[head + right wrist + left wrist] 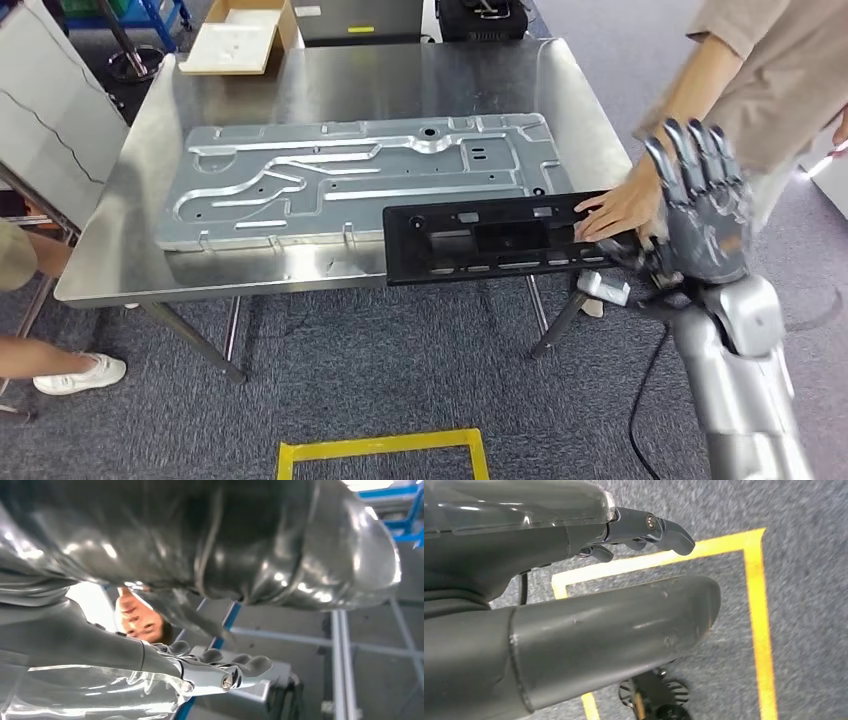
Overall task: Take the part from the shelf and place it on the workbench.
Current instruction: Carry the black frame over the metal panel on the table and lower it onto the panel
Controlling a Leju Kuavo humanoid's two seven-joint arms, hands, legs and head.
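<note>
The black part (500,240), a long flat frame with rectangular cut-outs, lies along the front edge of the steel worktop (560,90), toward its front right corner, with its right end reaching past the right edge. Its rear long side overlaps the front right portion of a large grey stamped metal panel (350,180) that covers most of the worktop's middle. A person's hand (622,205) rests flat on the right end of the part. Just beside that hand, off the right edge of the worktop, the right robot hand (700,215) is raised with its fingers upright and spread apart, holding nothing; whether its lower palm touches the part's end cannot be told. The left robot hand (589,600) hangs above grey carpet marked with yellow tape (756,610), its thumb straight and its darker fingers (669,532) gently bent, with nothing in it. An open cardboard box (240,35) stands on the far left corner of the worktop. At the left, a person's white shoe (85,375) stands on the carpet.
</note>
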